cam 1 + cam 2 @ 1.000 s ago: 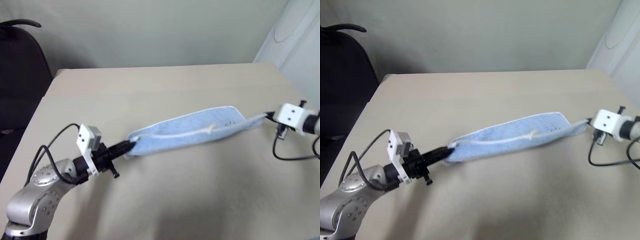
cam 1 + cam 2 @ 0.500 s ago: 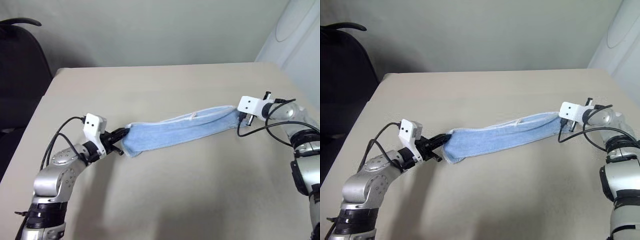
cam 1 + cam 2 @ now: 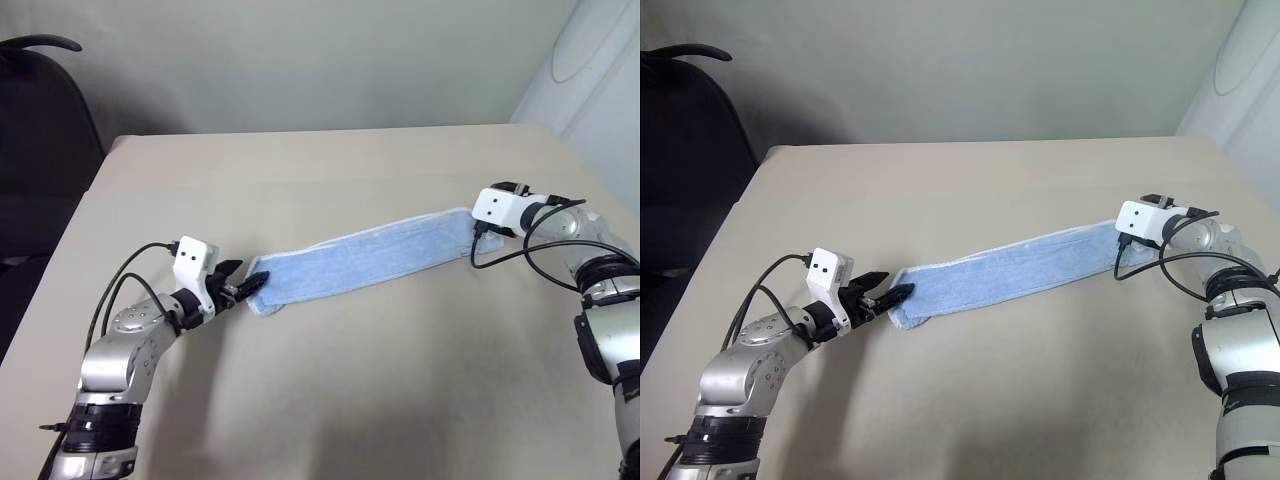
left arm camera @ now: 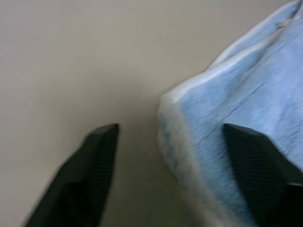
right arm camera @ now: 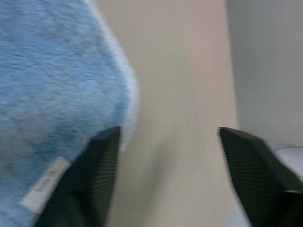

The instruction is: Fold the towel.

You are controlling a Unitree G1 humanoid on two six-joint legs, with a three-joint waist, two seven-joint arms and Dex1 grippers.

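Observation:
The towel (image 3: 365, 260) is a light blue terry cloth with whitish edging, lying on the beige table (image 3: 350, 390) as a long narrow strip that runs from lower left to upper right. At the strip's left end is my left gripper (image 3: 245, 283), open, with the towel's corner (image 4: 251, 90) lying loose between its fingers (image 4: 92, 161). At the right end is my right gripper (image 5: 168, 137), also open, with the towel's end (image 5: 52, 85) and a small white label (image 5: 45, 189) lying against one finger. Neither gripper grips the cloth.
A black chair (image 3: 40, 130) stands past the table's left edge. A white rounded object (image 3: 590, 70) stands behind the far right corner. The table's far edge runs close to the wall. Black cables loop from both wrists.
Both grippers have opened and let go of the towel. The cloth, held taut above the table before, now lies flat on it. Both hands came forward and lower.

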